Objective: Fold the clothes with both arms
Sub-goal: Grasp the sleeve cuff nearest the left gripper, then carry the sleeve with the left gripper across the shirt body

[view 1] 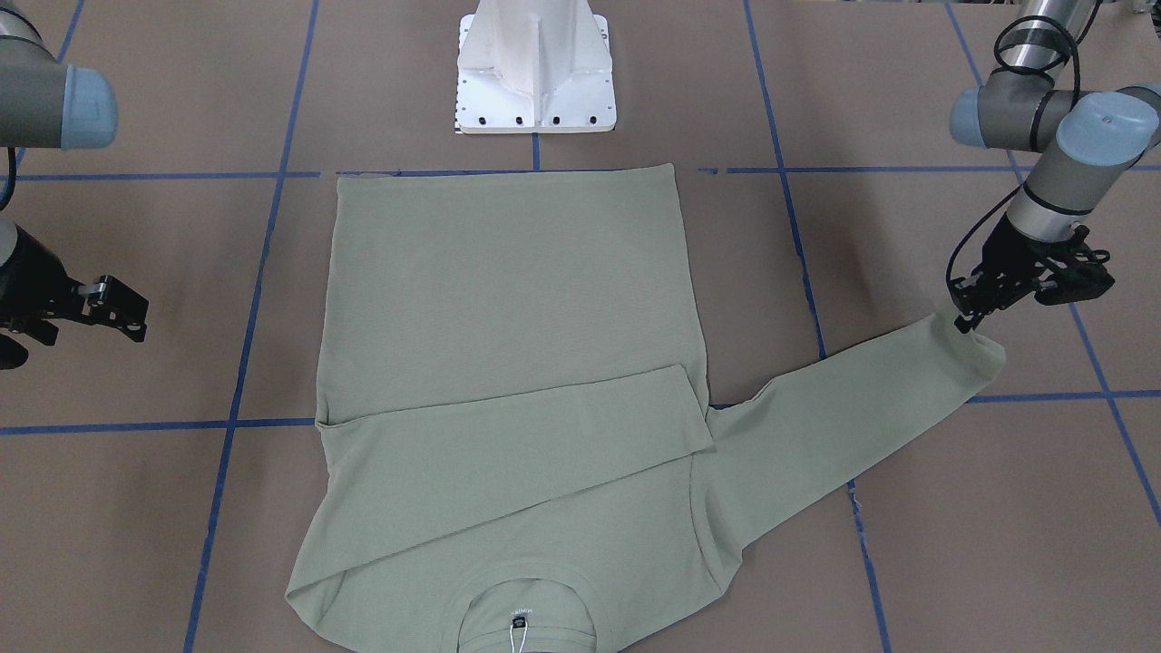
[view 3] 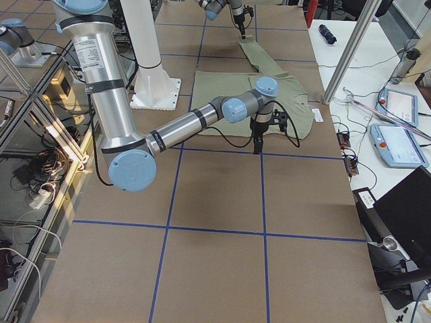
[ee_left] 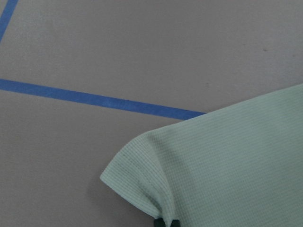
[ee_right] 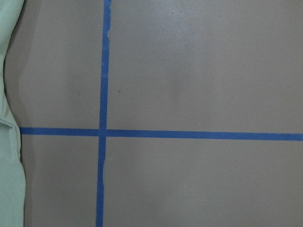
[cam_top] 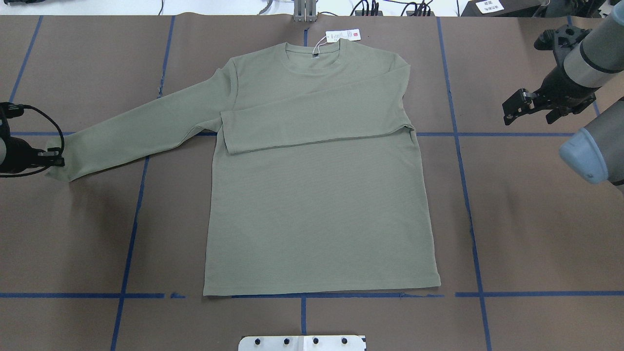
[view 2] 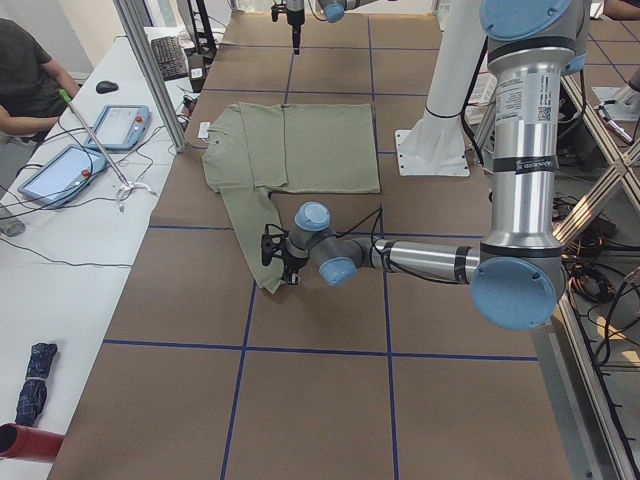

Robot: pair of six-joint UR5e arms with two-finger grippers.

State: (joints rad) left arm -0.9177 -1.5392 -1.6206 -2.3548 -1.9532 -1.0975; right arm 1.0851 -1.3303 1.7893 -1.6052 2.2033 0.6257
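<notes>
Lying by the shirt [cam_top: 317, 204], the hang tag [cam_top: 342, 35] is unreadable.

Arms, two. The left arm [view 1: 1070, 172], upper right of the front-facing view, has its wrist angled down and the left gripper [view 1: 967, 319] low at the table, fingers pinched onto the sleeve cuff [view 1: 984, 352]. The right arm [view 1: 41, 100], at the left edge, has the right gripper [view 1: 122, 313] raised, jaws apart.
</notes>
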